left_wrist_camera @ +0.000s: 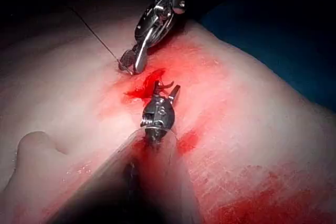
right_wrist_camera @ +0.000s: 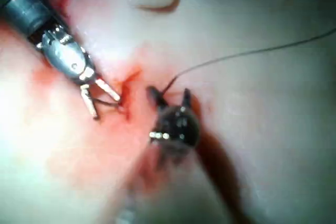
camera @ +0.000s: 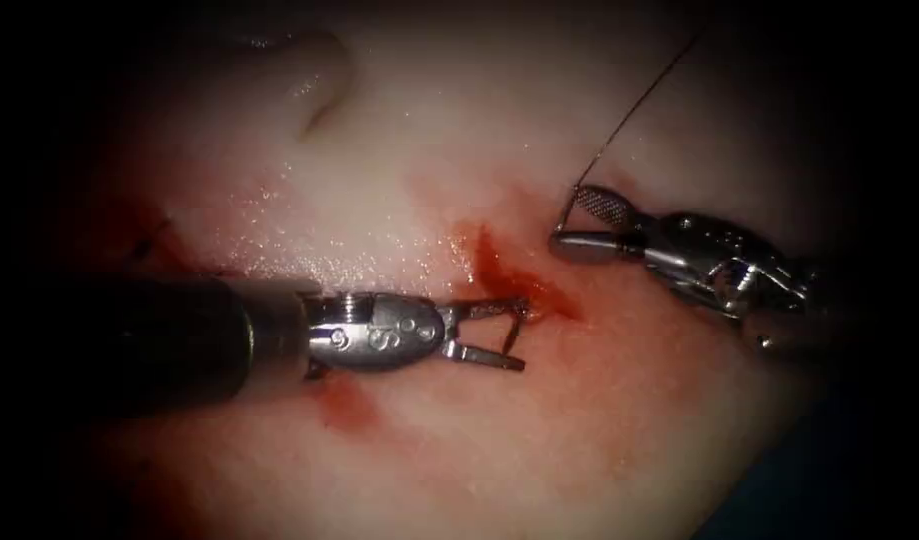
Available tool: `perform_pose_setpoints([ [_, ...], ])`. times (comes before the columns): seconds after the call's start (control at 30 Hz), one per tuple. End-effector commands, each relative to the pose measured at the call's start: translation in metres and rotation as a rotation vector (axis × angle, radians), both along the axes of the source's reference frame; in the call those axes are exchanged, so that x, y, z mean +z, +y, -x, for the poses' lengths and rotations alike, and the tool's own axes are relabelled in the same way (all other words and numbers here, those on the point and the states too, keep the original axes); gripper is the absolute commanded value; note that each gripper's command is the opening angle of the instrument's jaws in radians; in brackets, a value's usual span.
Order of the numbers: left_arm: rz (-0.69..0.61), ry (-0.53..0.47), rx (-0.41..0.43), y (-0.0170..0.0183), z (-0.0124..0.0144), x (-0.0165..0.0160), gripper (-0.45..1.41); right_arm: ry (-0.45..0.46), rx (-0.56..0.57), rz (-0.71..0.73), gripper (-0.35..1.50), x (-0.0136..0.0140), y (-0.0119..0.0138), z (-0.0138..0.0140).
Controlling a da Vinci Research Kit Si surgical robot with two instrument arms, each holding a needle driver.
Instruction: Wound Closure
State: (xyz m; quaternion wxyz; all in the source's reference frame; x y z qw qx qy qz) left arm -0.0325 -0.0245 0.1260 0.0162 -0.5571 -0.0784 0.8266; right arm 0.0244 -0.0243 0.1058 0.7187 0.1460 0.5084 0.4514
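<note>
Needle (camera: 517, 322), just below the cut (camera: 499, 270), spans the left gripper's (camera: 514, 335) spread jaws; right gripper (camera: 569, 222) gapes beside thread (camera: 634, 100), holding nothing — grip wants care.

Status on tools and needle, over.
Left tool open at cut, holds nothing. Right tool open right of cut, holds nothing; thread runs up from its tips. Needle: thin curve across left tips; whether in tissue, unclear.

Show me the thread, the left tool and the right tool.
thread (camera: 634, 100), endoscope view, mid-strand.
left tool (camera: 514, 335), endoscope view, between its open jaws.
right tool (camera: 571, 222), endoscope view, between its open jaws.
</note>
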Motion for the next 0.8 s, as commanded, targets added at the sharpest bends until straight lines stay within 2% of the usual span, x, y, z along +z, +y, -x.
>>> perform_pose_setpoints([
  [0.03,-0.001,-0.003,0.006,-0.0003,0.0006,0.0007,0.46,0.002,-0.001,0.0,0.84,0.0004,-0.0002,-0.0008],
  [0.13,0.002,-0.002,0.005,-0.0003,0.0008,0.001,0.44,0.002,-0.001,0.0,0.84,0.0004,-0.0002,-0.0008],
  [0.2,0.002,-0.002,0.006,-0.0001,0.0008,0.0011,0.35,0.002,-0.001,0.0,0.84,0.0004,-0.0002,-0.0008],
  [0.23,0.001,-0.004,0.009,-0.0001,0.0008,0.0011,0.15,0.002,-0.001,0.0,0.84,0.0004,-0.0003,-0.0008],
  [0.27,-0.004,-0.01,0.019,-0.0001,0.0008,0.0011,-0.43,0.002,-0.002,0.0,0.83,0.0004,-0.0003,-0.0008],
  [0.37,0.001,-0.013,0.024,-0.0005,0.0005,0.0009,-0.45,0.004,0.001,-0.005,0.83,0.0003,-0.0003,-0.0008],
  [0.53,-0.084,-0.015,0.005,-0.0011,0.0011,-0.0012,-0.45,0.004,0.001,-0.005,0.83,0.0004,-0.0003,-0.0009],
  [0.8,-0.225,-0.063,0.067,-0.0027,0.0028,-0.0052,-0.45,0.005,0.004,-0.009,0.83,0.0003,-0.0004,-0.0009],
])
